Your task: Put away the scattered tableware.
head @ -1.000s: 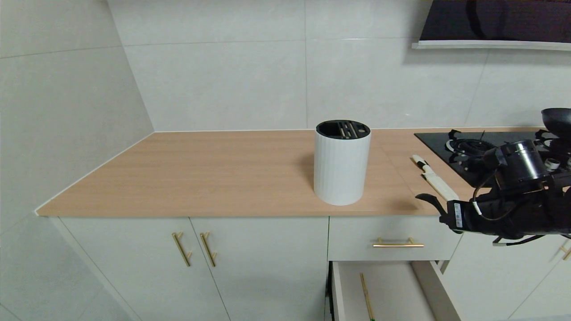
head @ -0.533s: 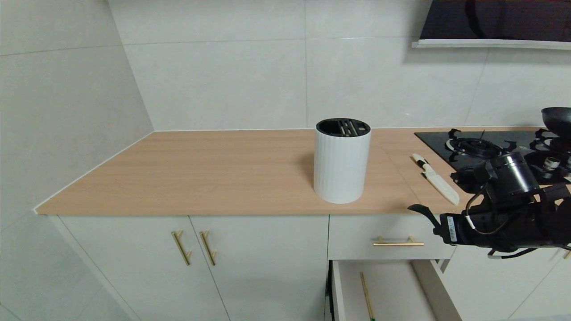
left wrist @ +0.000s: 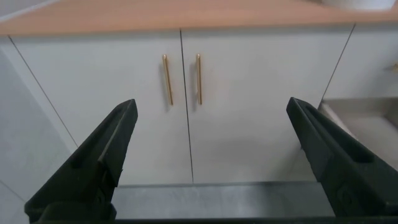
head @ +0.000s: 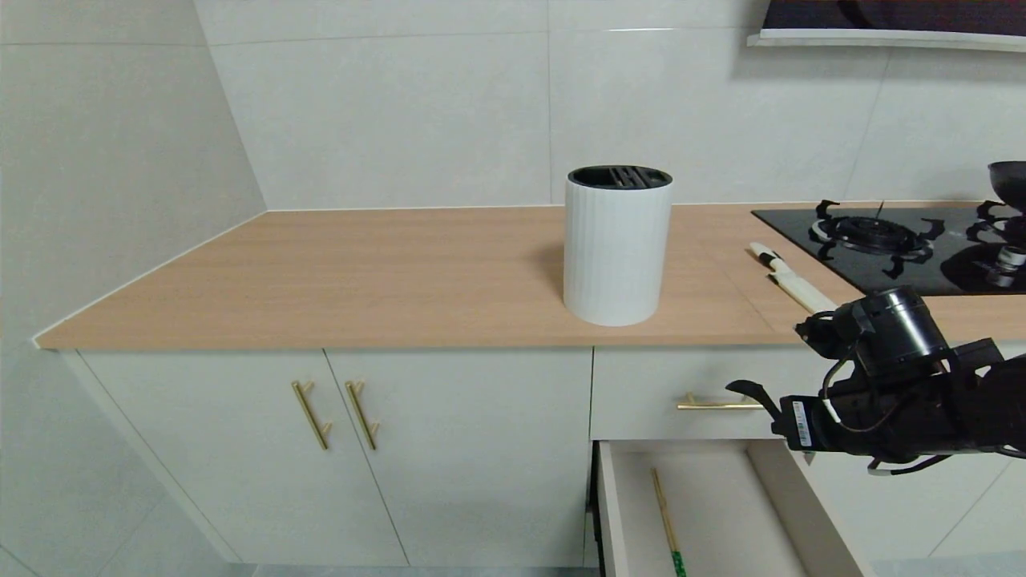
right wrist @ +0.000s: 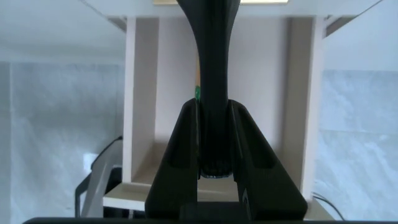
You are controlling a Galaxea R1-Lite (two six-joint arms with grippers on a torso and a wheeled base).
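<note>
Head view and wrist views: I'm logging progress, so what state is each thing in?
Lower drawer: open, chopsticks inside.
Upper drawer: shut.
Cabinet doors: shut.
Knife: lying flat on the counter.
White holder: upright.
Stove: no flame visible.
Left gripper: fingers open, empty.
Right gripper: fingers shut on a black utensil.

Holder (head: 617,244) stands on counter (head: 361,280). Knife (head: 789,282) lies right of holder, hob (head: 882,240) farther right. Open drawer (head: 781,505) below-right of holder, chopsticks (head: 664,517) inside. Right gripper (head: 777,421) with utensil (head: 749,393) over drawer.
</note>
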